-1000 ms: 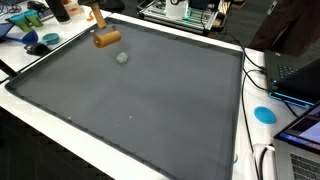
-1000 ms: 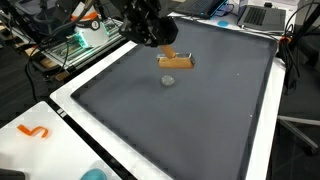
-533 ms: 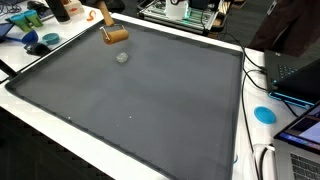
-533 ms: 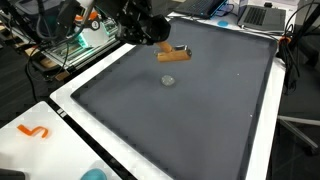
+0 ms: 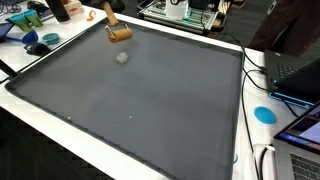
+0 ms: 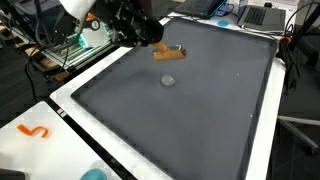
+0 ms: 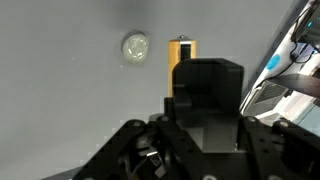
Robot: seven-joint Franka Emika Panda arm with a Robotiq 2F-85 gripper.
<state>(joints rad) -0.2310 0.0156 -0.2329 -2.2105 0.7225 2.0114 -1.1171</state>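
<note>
Dark mat: claw pinched on wooden roller, grey ball nearby.

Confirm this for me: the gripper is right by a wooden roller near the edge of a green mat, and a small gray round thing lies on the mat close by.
One detail is wrong: the mat is dark gray, not green, as both exterior views show. The rest stands: the gripper is right by the wooden roller near the mat's edge, and the small gray round thing lies close by.

Dark mat lies open, save a small grey disc near the wooden roller.
</note>
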